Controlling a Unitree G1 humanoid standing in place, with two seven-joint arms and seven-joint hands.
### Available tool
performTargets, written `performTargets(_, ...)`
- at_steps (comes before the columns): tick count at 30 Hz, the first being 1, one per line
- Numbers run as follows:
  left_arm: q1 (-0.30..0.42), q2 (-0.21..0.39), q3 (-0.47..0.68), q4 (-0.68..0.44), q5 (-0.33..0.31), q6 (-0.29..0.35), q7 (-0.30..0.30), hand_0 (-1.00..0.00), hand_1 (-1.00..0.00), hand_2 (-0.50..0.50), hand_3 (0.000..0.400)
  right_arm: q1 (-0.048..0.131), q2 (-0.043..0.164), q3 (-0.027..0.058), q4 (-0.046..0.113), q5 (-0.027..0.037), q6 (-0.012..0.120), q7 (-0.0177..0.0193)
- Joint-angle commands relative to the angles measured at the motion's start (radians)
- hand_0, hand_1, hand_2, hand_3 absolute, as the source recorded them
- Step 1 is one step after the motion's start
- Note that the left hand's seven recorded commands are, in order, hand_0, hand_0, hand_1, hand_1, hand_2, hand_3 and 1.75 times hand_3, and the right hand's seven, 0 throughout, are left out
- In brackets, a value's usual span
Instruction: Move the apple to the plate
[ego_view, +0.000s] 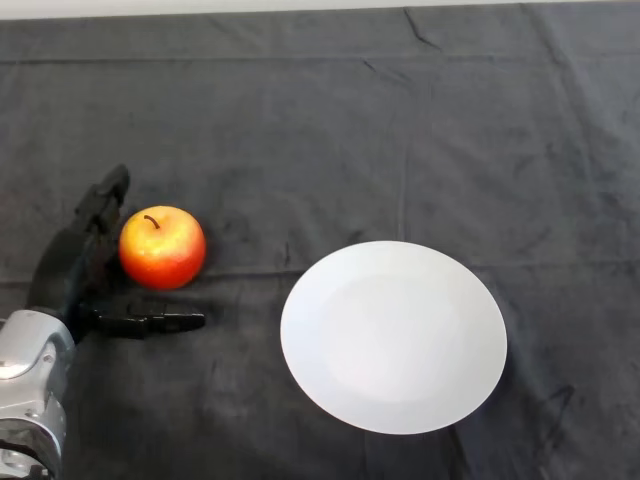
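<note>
The round red-and-yellow apple (162, 247) rests on the dark-clothed bench (400, 130), left of the plain white round plate (393, 336). The black left hand (75, 270) cups it, fingers (105, 195) spread, not yet closed. A firm enclosing grip should be secured before lifting.

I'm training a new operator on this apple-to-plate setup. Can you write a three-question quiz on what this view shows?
1. True or false: the apple already lies on the plate.
2. Which side of the apple is the plate on: A the robot's left, B the robot's right?
3. Fill in: the left hand is ____ around the apple, its fingers not closed on it.

Key: 1 false, it rests on the dark cloth. 2 B. 3 open.
</note>
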Motion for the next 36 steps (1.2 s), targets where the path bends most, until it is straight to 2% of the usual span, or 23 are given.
performTargets(1, 0.026, 0.033, -0.045, -0.015, 0.038, 0.002, 0.006, -1.00, -0.98, -0.01, 0.400, 0.034, -0.014, -0.0052, 0.005, 0.0077, -0.007, 0.0004)
performTargets(18, 0.002, 0.054, -0.067, -0.042, 0.099, -0.063, 0.118, -1.00, -1.00, 0.00, 0.400, 0.035, -0.013, -0.0049, 0.004, 0.0081, -0.007, -0.0002)
performTargets(26, -0.031, 0.028, -0.074, -0.076, 0.134, -0.122, 0.245, -1.00, -1.00, 0.00, 0.400, 0.035, -0.013, -0.0048, 0.003, 0.0082, -0.007, -0.0004)
performTargets(31, -0.028, -0.010, -0.091, -0.115, 0.166, -0.193, 0.338, -1.00, -1.00, 0.00, 0.400, 0.035, -0.013, -0.0047, 0.003, 0.0083, -0.007, -0.0005)
performTargets(36, -0.018, -0.043, -0.112, -0.150, 0.192, -0.261, 0.400, -1.00, -1.00, 0.00, 0.400, 0.035, -0.013, -0.0047, 0.003, 0.0084, -0.007, -0.0006)
